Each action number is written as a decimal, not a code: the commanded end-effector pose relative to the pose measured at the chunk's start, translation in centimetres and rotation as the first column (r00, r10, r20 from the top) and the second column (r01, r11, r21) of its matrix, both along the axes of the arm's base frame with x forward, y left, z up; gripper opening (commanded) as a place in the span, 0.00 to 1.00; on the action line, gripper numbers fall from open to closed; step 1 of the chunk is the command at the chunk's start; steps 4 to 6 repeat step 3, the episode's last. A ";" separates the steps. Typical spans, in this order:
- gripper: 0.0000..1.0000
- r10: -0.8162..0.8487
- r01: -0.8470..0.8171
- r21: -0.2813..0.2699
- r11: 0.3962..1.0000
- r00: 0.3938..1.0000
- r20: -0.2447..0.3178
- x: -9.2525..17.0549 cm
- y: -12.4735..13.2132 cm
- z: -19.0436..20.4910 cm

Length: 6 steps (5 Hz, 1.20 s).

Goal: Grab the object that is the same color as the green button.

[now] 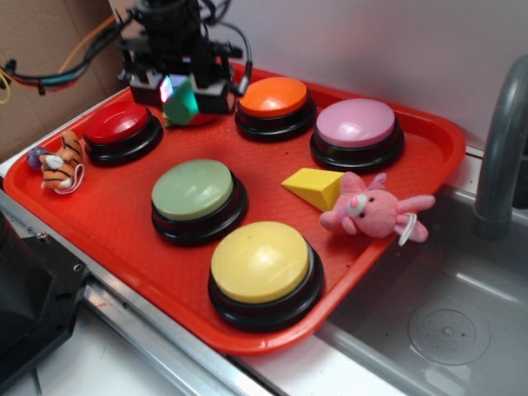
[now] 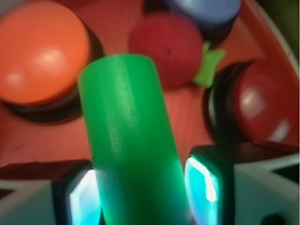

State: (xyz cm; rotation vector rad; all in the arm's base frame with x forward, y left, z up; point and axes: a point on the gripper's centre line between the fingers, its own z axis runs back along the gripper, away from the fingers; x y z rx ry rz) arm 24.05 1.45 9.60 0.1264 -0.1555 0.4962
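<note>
Right, big red tray (image 1: 99, 239) filling the counter, green button (image 1: 195, 190) sitting mid-tray, and at the far end the hand (image 1: 180, 92) is closed on the green cylinder (image 2: 131, 140), pads (image 2: 200, 187) pressed to both its sides. It looks lifted clear, red toy (image 2: 166, 47) beneath. Judgement call: keep the squeeze even, since the block tilts in the grip, and rise straight so nothing gets clipped.

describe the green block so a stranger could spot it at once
Start at the red tray and go to its far edge, between the red button and orange button. There the hand grips a green cylinder, the only deep-green piece.
</note>
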 end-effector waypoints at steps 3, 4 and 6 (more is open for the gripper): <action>0.00 -0.225 0.223 -0.092 0.970 0.974 -0.010 -2.0 -1.3 9.2; 0.00 -0.225 0.223 -0.092 0.970 0.974 -0.010 -2.0 -1.3 9.2; 0.00 -0.225 0.223 -0.092 0.970 0.974 -0.010 -2.0 -1.3 9.2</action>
